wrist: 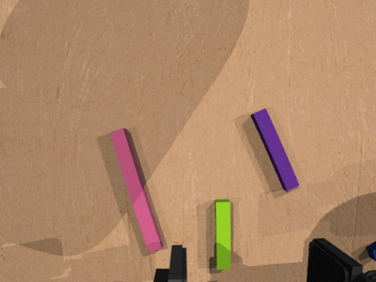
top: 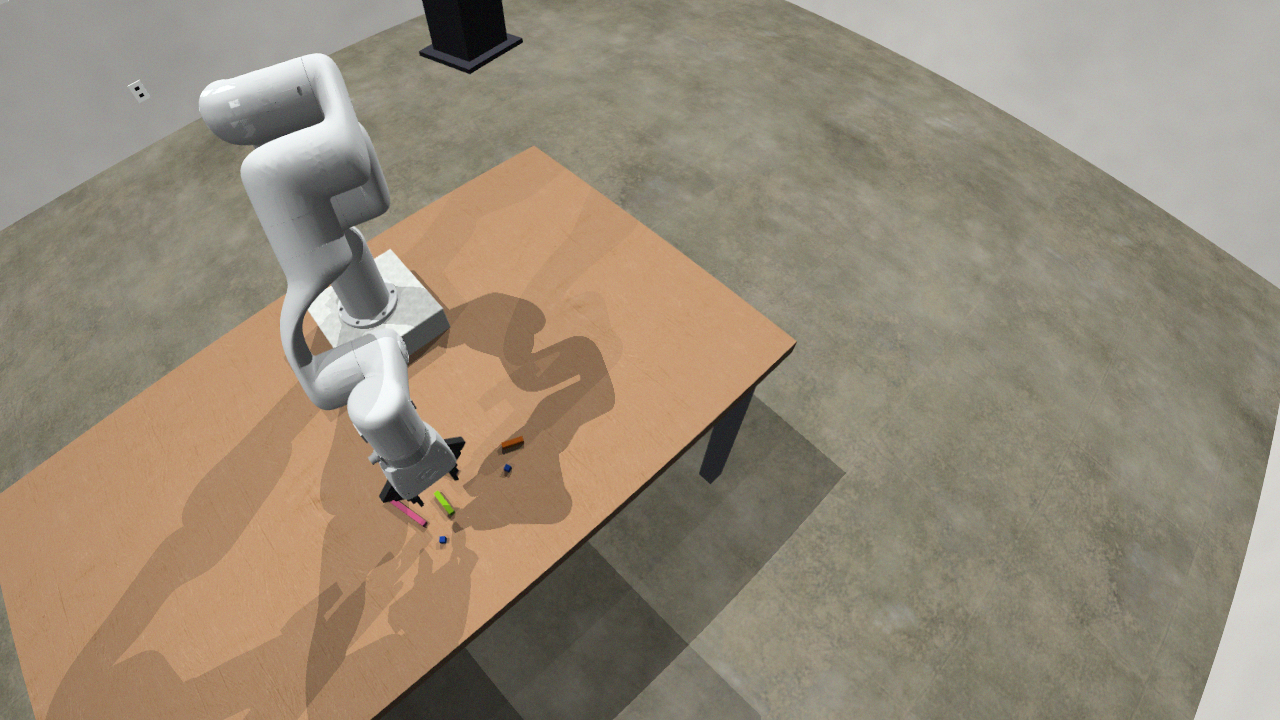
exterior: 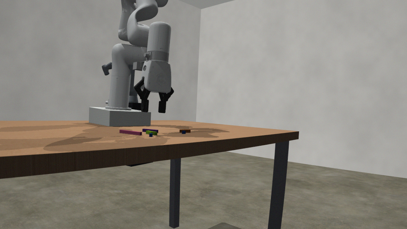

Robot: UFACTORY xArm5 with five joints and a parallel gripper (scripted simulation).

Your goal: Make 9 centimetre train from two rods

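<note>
My gripper (exterior: 153,106) hangs open and empty well above the table, over the cluster of rods; it also shows in the top view (top: 422,479) and in the wrist view (wrist: 251,272). The lime rod (wrist: 222,234) lies flat just ahead of the fingers; it also shows in the top view (top: 443,503) and the exterior view (exterior: 151,132). The pink rod (wrist: 136,189) (top: 408,513) lies to its left, apart from it. The purple rod (wrist: 275,150) lies to its right, apart. The orange rod (top: 512,443) lies farther off, alone (exterior: 184,130).
Two small blue rods lie loose: one near the orange rod (top: 506,468), one near the table's front edge (top: 442,540). A blue bit shows at the wrist view's right edge (wrist: 372,251). The arm's grey base (top: 380,308) stands behind the rods.
</note>
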